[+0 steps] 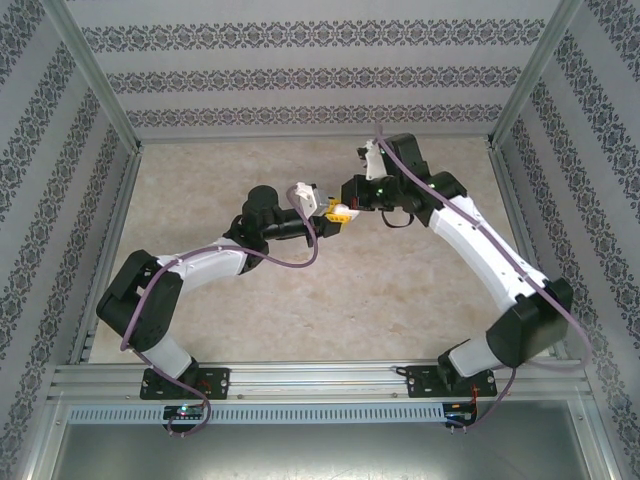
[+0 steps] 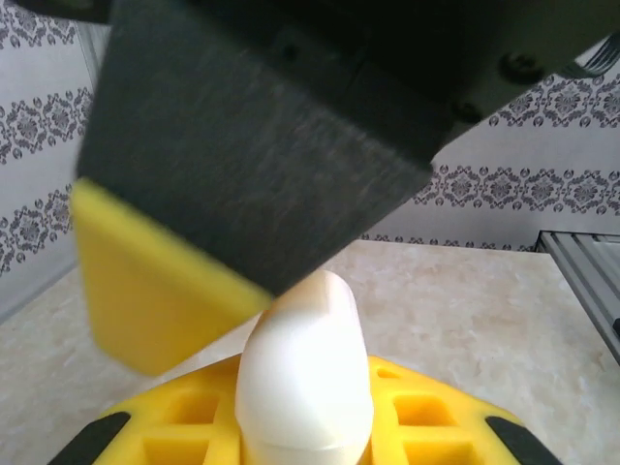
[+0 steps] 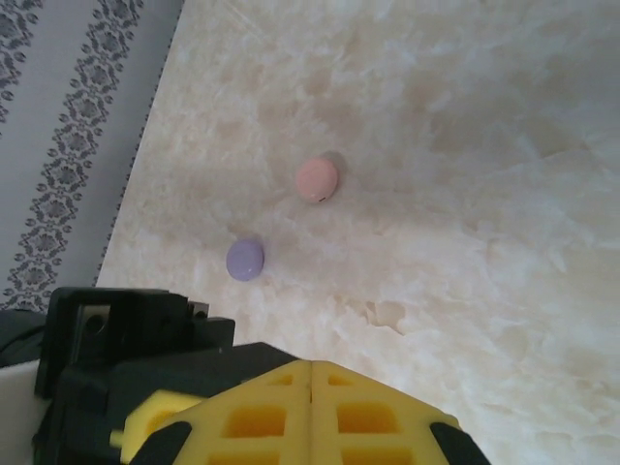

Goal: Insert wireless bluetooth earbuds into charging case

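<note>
Marbled table (image 3: 465, 116), pink case (image 3: 317, 179), purple case (image 3: 245, 259)

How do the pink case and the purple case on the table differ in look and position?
Colour: the pink case is salmon, the purple case lilac. Position: the purple case lies nearer the patterned wall; the pink case sits farther out on the table. Size: the pink case looks slightly larger than the purple case. Both are smooth rounded pebbles, seemingly shut, lying apart.

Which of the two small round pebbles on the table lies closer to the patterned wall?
The purple one; the pink one lies farther from the wall.
</note>
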